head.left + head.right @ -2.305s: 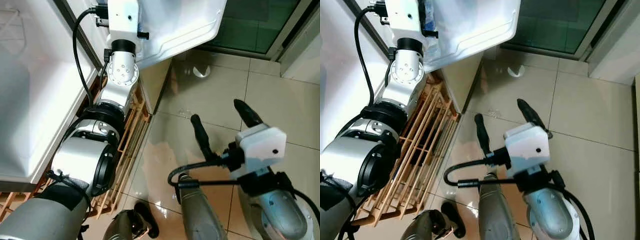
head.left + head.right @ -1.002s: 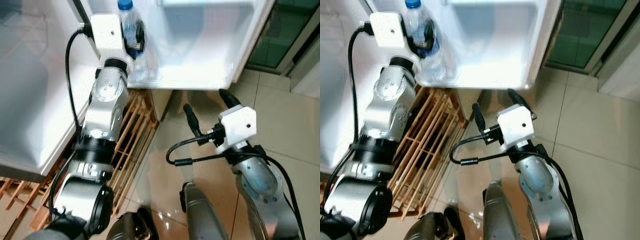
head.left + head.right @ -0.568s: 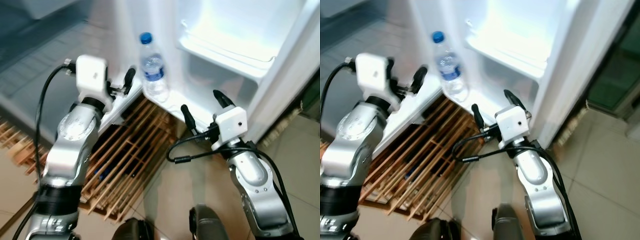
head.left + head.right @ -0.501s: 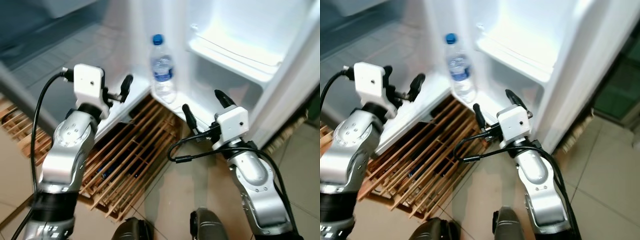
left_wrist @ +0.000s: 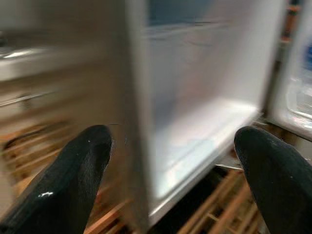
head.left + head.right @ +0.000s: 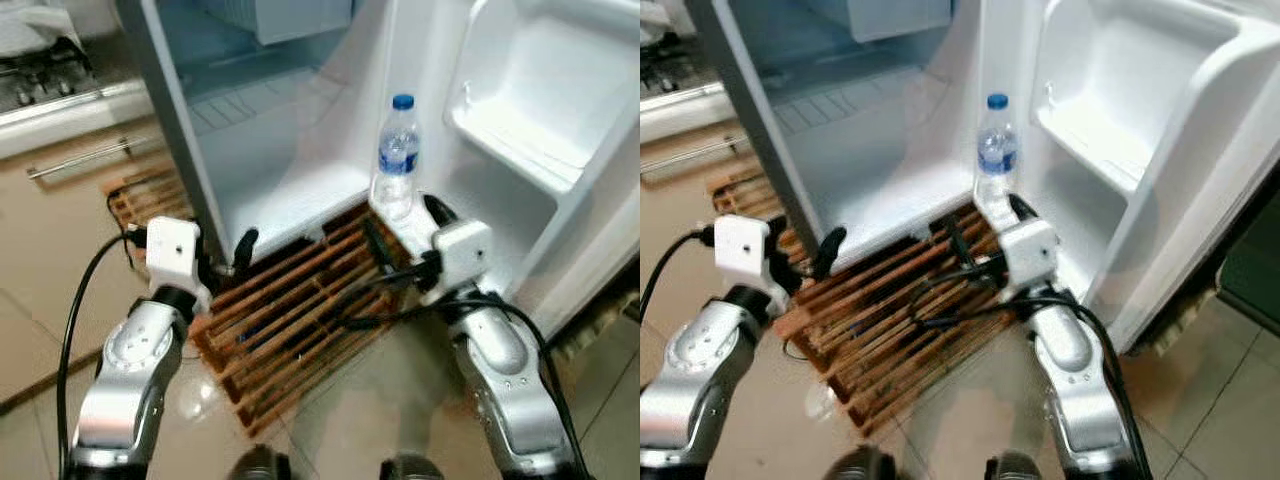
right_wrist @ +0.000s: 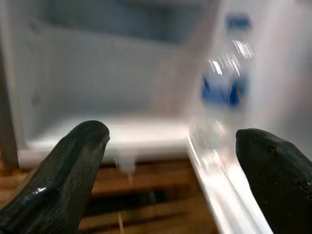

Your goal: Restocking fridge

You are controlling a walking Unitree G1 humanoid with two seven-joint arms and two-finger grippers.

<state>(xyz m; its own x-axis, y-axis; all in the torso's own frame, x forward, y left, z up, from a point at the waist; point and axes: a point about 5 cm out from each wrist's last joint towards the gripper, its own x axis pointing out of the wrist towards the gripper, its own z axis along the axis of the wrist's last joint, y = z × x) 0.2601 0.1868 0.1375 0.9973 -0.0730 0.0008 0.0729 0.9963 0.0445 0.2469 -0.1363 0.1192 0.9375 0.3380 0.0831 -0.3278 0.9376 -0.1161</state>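
Bottle (image 6: 397, 158) upright on fridge door (image 6: 540, 120) ledge; left gripper (image 5: 170, 161) and right gripper (image 7: 170, 161) wide, empty, above pallet (image 6: 290, 320).

The fridge (image 6: 300, 160) sits wide open, white inside, main compartment bare. A clear plastic water bottle (image 6: 396, 160) with a blue cap and blue label stands upright on the lowest door shelf (image 6: 420, 235), right by the hinge side.
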